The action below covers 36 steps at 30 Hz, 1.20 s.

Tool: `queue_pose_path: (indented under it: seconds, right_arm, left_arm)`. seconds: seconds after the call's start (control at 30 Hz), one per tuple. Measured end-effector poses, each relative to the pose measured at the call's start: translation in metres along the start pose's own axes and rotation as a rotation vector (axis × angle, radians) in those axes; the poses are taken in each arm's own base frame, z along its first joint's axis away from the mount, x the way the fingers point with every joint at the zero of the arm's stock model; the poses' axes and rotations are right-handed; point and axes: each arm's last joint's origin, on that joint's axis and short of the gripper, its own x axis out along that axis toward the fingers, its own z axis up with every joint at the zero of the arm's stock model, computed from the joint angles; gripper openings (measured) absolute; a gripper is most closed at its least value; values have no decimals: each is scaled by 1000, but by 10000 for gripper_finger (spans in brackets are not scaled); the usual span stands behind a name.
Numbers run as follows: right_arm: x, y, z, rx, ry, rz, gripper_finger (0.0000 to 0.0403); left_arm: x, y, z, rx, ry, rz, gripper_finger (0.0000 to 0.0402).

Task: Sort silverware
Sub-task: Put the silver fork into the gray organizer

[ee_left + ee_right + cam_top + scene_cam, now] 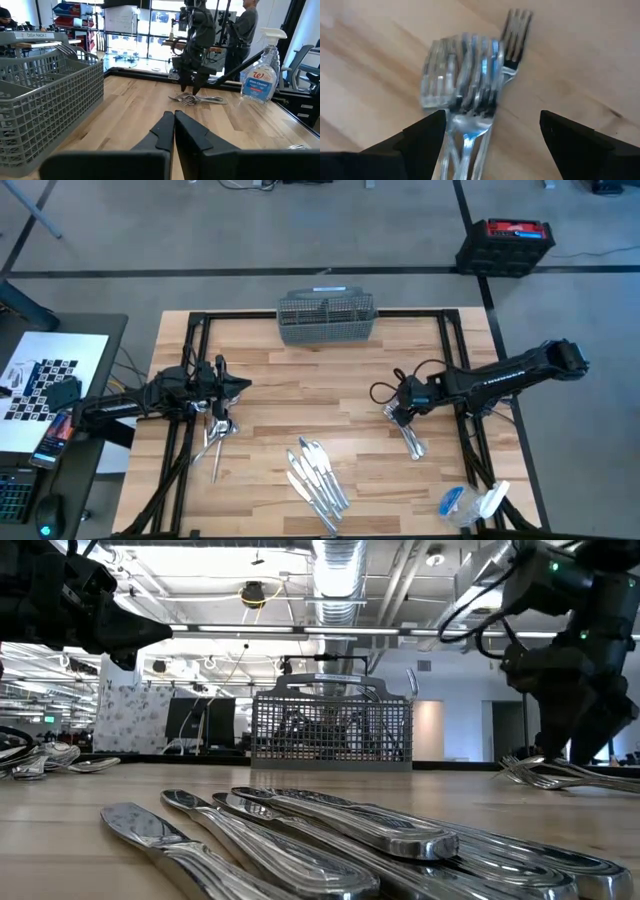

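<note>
The high camera is looking straight down from well above, taking in the whole desk (pixel 260 390), both arms and a strip of floor around it. The low camera is sitting at desk-top level, facing across the wood toward the wire basket (pixel 330 730) and the room behind, with the knives (pixel 300 830) lying very near its lens. The left wrist camera is looking level along the desk past its own closed fingers (pixel 167 132), catching the basket close by and the pile of forks (pixel 192 99) under the other arm farther off. The right wrist camera is pointing down from close above those same forks, which are also showing in the high and low views.
</note>
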Motion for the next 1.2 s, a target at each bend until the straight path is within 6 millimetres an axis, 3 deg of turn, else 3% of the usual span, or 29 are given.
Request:
queue_pose_path:
  seconds: [0.13, 0.2, 0.3, 0.37, 0.5, 0.8, 0.97, 1.2]
  right_arm:
    - [3, -3, 0, 9, -6, 4, 256]
    - [3, -3, 1, 9, -7, 5, 193]
    - [3, 0, 1, -27, 1, 47, 62]
    - [1, 4, 2, -57, 8, 91, 20]
    - [-8, 11, 6, -94, 30, 116, 3]
    - [-67, 38, 48, -209, -123, 192, 0]
    - [-98, 41, 79, -248, -346, 143, 0]
    - [-151, 34, 141, -288, -823, 87, 0]
  left_arm:
    - [0, 0, 0, 0, 0, 0, 0]
    - [0, 0, 0, 0, 0, 0, 0]
    - [0, 0, 0, 0, 0, 0, 0]
    - [0, 0, 0, 0, 0, 0, 0]
    - [0, 0, 0, 0, 0, 0, 0]
    - [0, 0, 0, 0, 0, 0, 0]
    - [0, 0, 0, 0, 0, 0, 0]
    - [0, 0, 0, 0, 0, 0, 0]
